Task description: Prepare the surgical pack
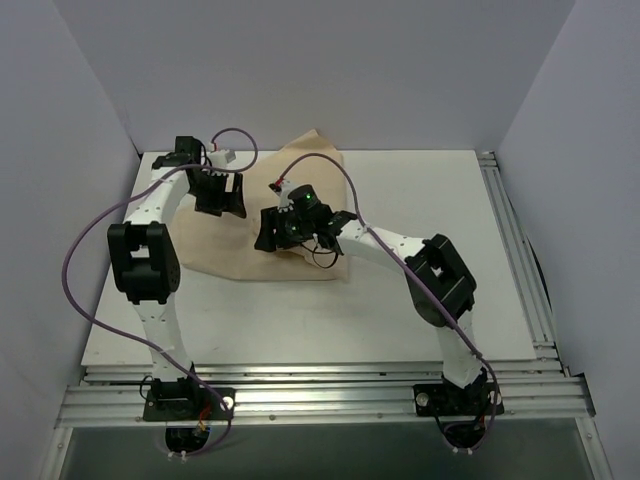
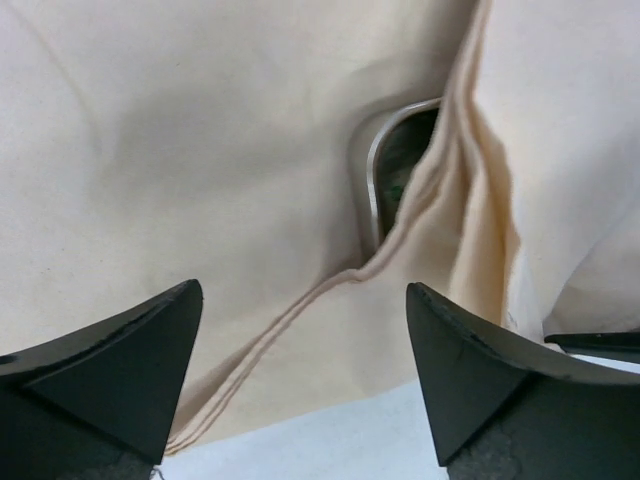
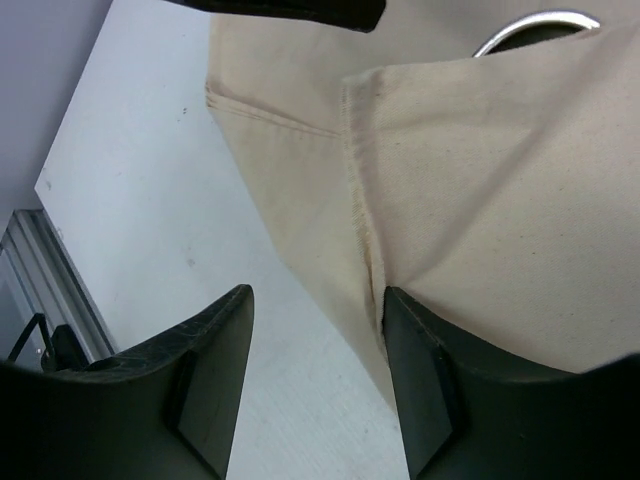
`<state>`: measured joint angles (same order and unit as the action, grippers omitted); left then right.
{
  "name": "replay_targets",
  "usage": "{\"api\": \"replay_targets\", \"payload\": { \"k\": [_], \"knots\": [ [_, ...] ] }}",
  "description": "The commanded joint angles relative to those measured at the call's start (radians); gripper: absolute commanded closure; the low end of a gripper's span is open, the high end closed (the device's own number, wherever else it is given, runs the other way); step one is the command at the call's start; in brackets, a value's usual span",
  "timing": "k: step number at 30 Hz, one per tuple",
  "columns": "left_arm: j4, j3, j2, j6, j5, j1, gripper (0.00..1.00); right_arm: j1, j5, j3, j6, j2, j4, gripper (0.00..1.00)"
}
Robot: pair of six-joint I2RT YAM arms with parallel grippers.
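Note:
The surgical pack shows as a tan cloth bundle [image 1: 240,250] lying on the white table [image 1: 420,200], its folds laid over a steel tray. Only a curved piece of the tray's rim [image 2: 374,180] peeks out between two folds, and it also shows at the top of the right wrist view as the tray rim [image 3: 535,20]. My left gripper [image 2: 305,330] hovers over the bundle's hemmed edge, jaws wide apart, holding nothing. My right gripper [image 3: 315,330] is open at the bundle's near side, bare table between its fingers, with a cloth fold [image 3: 365,230] resting against the right finger [image 3: 430,370]. Scissors, tweezers, gauze and packets are hidden.
A back corner of the cloth [image 1: 318,140] sticks out toward the rear wall. Grey walls close in the table on three sides. An aluminium rail [image 1: 510,240] runs along the right edge. Both grippers sit close together over the bundle.

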<state>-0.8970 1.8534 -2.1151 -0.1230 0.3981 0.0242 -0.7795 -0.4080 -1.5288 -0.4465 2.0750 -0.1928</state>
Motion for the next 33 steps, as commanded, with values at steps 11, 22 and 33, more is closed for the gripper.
{"api": "replay_targets", "payload": {
  "k": [11, 22, 33],
  "knots": [
    [0.047, 0.015, 0.067, 0.025, 0.127, 0.103, 0.06, 0.059, -0.064, 0.052, -0.006, -0.141, -0.020, 0.44],
    [0.049, 0.012, 0.087, 0.040, 0.050, 0.079, 0.00, 0.048, -0.097, -0.027, 0.006, -0.030, -0.010, 0.52],
    [0.003, -0.056, 0.035, -0.038, -0.015, 0.129, 0.28, 0.112, -0.018, 0.217, 0.005, -0.243, 0.003, 0.66]
  ]
}}
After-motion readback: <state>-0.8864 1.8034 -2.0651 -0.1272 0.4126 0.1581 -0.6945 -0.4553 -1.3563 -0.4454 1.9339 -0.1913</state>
